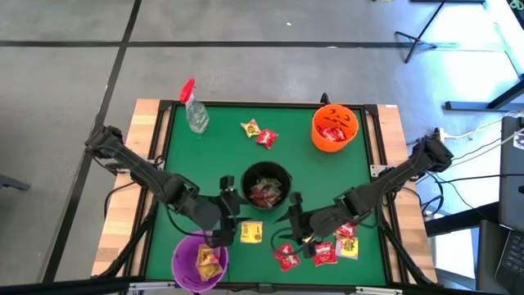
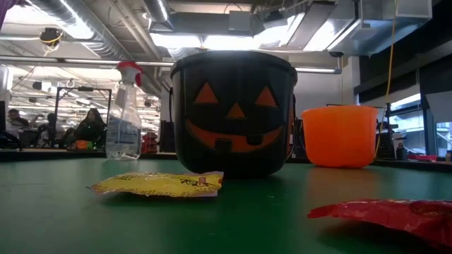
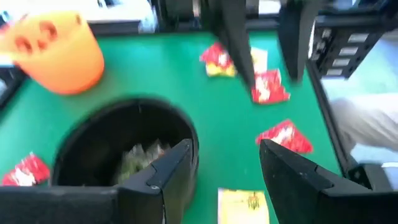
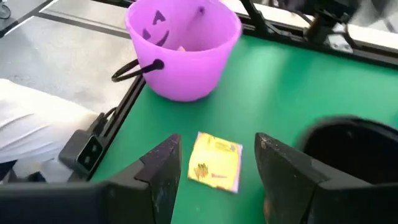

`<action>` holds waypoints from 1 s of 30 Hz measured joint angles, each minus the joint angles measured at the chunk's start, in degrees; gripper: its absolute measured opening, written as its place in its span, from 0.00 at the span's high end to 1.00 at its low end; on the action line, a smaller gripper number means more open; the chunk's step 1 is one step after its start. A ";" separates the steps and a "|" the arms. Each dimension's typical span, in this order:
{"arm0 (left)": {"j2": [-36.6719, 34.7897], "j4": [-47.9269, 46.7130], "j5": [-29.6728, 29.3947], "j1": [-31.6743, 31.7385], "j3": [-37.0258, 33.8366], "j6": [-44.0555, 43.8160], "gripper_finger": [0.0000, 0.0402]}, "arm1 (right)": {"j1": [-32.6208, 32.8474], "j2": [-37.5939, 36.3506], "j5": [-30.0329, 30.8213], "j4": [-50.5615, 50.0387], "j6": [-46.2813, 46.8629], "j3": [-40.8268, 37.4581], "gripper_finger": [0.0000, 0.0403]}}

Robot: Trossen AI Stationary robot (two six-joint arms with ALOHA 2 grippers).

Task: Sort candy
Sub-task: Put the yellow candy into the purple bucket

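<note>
Between both open end effectors, yellow candy (image 1: 250, 232)

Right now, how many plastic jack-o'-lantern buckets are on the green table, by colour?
Black plastic jack-o'-lantern bucket: 1
Orange plastic bucket: 1
Purple plastic bucket: 1
Total: 3

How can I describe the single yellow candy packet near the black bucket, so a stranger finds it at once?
Start at the black pumpkin-face bucket in the middle of the green table. Between it and the purple bucket lies one flat yellow packet, alone. The nearby packets to its right are mostly red and clustered.
</note>
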 joint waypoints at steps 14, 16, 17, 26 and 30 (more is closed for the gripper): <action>-4.84 -8.20 -23.14 -12.20 5.19 -0.14 0.56 | -4.34 15.40 -1.62 17.12 0.16 -0.03 0.51; -5.59 -10.78 -28.04 -14.40 4.93 -3.49 0.56 | -5.35 17.10 -3.03 17.81 0.61 -0.04 0.51; -5.93 -11.72 -30.03 -15.36 4.61 -4.88 0.56 | -5.69 17.72 -3.33 17.82 0.57 -0.04 0.51; -6.49 -12.89 -33.17 -18.43 1.70 -9.55 0.56 | -4.80 20.33 -3.47 17.92 -3.11 -0.02 0.51; -6.54 -12.91 -33.81 -18.43 1.67 -10.00 0.56 | -3.68 20.33 0.22 13.55 -6.66 2.80 0.51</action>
